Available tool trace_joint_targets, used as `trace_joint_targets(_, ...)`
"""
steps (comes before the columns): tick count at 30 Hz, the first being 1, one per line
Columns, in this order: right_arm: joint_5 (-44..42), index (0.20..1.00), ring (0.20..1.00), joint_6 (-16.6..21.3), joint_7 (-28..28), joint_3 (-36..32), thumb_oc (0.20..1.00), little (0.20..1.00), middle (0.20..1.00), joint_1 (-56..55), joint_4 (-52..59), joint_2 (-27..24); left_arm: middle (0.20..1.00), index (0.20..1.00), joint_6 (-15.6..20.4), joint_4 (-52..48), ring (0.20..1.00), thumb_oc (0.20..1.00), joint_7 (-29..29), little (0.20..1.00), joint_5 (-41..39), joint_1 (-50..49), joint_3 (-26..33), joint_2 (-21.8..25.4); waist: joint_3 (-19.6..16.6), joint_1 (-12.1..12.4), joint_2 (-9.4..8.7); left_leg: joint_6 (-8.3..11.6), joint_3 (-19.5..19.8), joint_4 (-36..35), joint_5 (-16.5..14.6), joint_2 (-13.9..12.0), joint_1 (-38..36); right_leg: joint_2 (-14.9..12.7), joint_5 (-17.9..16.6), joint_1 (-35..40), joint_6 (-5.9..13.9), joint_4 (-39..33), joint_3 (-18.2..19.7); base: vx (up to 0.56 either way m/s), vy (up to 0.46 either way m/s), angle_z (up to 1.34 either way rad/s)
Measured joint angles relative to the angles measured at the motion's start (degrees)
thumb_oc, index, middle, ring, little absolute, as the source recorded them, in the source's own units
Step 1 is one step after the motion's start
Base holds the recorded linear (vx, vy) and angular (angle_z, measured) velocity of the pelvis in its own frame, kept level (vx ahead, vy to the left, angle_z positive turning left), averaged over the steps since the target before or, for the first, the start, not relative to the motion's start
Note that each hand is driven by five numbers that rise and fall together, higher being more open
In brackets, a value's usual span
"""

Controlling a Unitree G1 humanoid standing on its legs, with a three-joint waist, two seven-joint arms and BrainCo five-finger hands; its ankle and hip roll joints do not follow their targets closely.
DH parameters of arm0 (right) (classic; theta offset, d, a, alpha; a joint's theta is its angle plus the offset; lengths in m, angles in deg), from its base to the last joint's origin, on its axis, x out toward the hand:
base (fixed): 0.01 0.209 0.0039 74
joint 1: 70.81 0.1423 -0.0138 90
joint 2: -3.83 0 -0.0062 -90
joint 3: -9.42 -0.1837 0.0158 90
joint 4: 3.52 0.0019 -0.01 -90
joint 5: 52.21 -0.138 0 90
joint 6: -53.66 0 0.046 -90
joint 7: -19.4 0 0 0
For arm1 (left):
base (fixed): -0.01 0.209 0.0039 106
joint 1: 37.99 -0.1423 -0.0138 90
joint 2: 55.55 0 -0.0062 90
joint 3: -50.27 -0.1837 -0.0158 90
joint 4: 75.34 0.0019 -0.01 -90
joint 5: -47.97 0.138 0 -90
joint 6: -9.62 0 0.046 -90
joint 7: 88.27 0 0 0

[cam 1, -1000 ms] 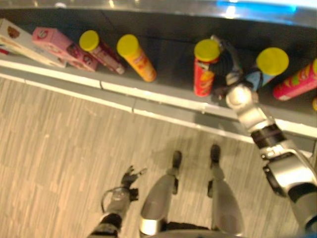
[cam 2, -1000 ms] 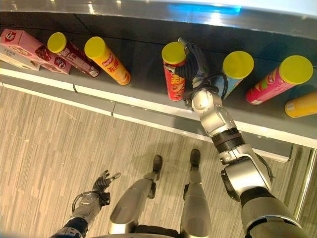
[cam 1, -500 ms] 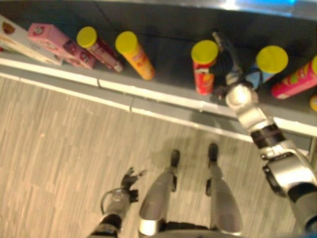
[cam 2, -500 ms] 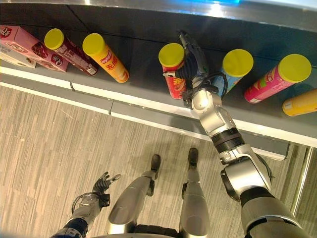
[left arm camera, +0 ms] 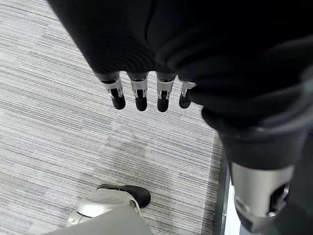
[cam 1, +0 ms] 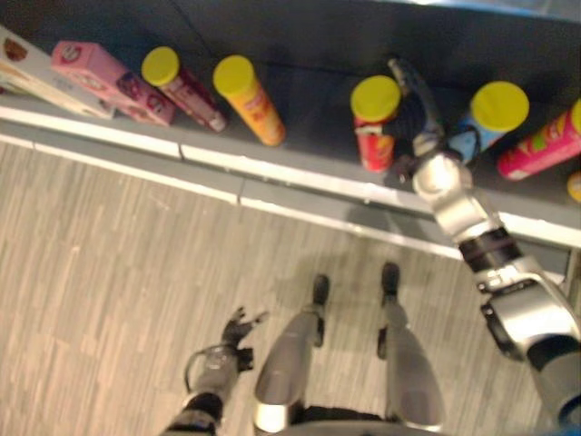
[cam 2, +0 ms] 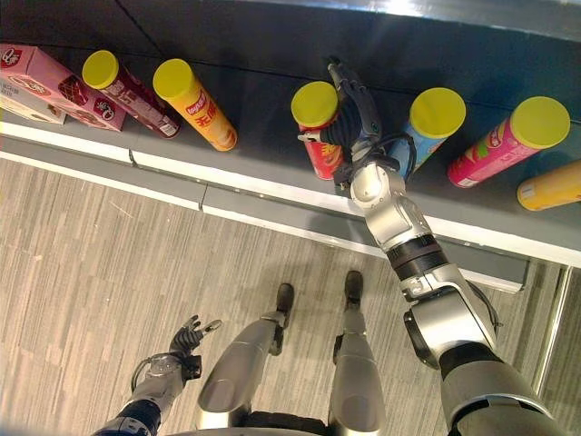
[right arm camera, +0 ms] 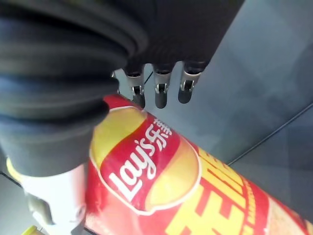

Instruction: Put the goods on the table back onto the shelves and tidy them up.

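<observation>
The long grey shelf (cam 2: 263,109) runs across the far side of the striped floor (cam 2: 91,263). Its stock looks much as it did a second ago: the whole picture has slid a little, which I take for the robot's head moving, not the goods. At the robot's far left lie a white box (cam 1: 36,73) and a pink box (cam 2: 59,77). Next come a dark red can (cam 2: 123,86) and an orange can (cam 2: 195,104), both yellow-lidded and leaning. Well to the right stands the red can (cam 2: 320,136), the piece now beside the right hand, on the shelf near its front edge. Beyond it are a blue can (cam 2: 427,123), a pink can (cam 2: 508,141) and a yellow-orange can (cam 2: 549,186) at the edge of view. The right hand (cam 2: 356,104) has kept its place against the red can's right side with its fingers (right arm camera: 160,93) stretched out straight along it, not wrapped round. So I judge the can is already delivered and is only being steadied or nudged into line, with withdrawal the likely next step. The left hand (cam 2: 186,341) hangs low over the floor, fingers loose and holding nothing. The red can's label shows a red-and-yellow emblem and large yellow lettering, and the other cans and boxes carry print too small to make out.
</observation>
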State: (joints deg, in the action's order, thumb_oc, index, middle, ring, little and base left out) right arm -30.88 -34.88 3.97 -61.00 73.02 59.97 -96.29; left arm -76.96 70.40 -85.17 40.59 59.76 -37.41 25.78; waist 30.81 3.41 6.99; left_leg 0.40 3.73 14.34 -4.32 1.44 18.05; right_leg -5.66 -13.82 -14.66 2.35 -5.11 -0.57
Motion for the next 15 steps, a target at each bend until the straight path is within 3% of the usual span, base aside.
trace_joint_targets(15,0.0,1.000,1.000,-0.1,1.3,-0.2,1.000,1.000,1.000,-0.1,5.4,0.3,1.000,1.000,-0.7,0.5,1.000,1.000,0.0,1.000,0.0,0.1,-0.1,0.0,0.2,-0.2,-0.52,-0.15,0.1,1.1,-0.3,0.0,0.8,0.0,0.5,0.0,-0.68,0.0,-0.1,0.00,0.000,0.00)
